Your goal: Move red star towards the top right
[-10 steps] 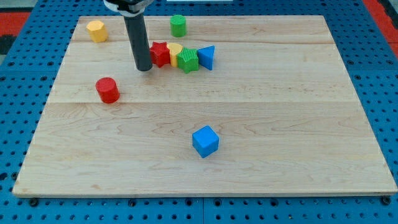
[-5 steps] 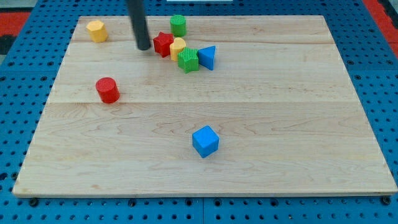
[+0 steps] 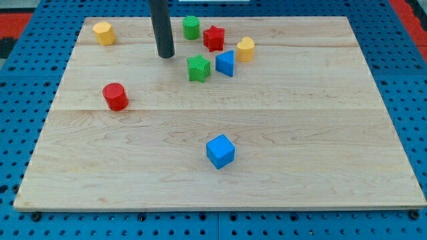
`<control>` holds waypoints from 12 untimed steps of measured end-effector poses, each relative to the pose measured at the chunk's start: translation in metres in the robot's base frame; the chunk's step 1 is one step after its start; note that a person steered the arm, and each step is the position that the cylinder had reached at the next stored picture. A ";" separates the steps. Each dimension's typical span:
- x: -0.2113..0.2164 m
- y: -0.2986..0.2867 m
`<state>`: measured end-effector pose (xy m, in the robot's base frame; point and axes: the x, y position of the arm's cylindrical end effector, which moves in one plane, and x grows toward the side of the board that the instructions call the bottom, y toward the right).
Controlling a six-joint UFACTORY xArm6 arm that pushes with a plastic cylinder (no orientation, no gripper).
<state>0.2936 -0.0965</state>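
The wooden board (image 3: 320,167) lies on a blue pegboard surface (image 3: 20,80); a red patch of the surrounding surface (image 3: 13,20) shows at the view's top left corner.

Blocks, listed from the view's left to the view's right:

- Yellow block (image 3: 103,32), many-sided: near the board's top left corner, well apart from all other blocks.
- Red cylinder (image 3: 115,96): upright on the left part of the board, alone.
- Green cylinder (image 3: 191,27): near the board's top edge, to the right of the rod.
- Green star (image 3: 198,68): below the green cylinder, just beside the blue triangle.
- Red star (image 3: 213,38): near the top edge, left of centre, just right of the green cylinder and above the blue triangle. It touches no other block.
- Blue cube (image 3: 220,151): alone, lower middle of the board.
- Blue triangle (image 3: 225,63): between the green star and the yellow heart.
- Yellow heart (image 3: 245,49): rightmost of the group, close to the blue triangle's upper right.

The arm carries no hand, only a dark rod, so there is nothing to open or close. My tip (image 3: 165,55) rests on the board left of the group, apart from every block. The red star lies to its upper right, with the green cylinder nearer.
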 end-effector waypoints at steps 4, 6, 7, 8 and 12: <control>-0.044 0.192; -0.023 0.160; -0.010 0.157; -0.003 0.183; -0.012 0.274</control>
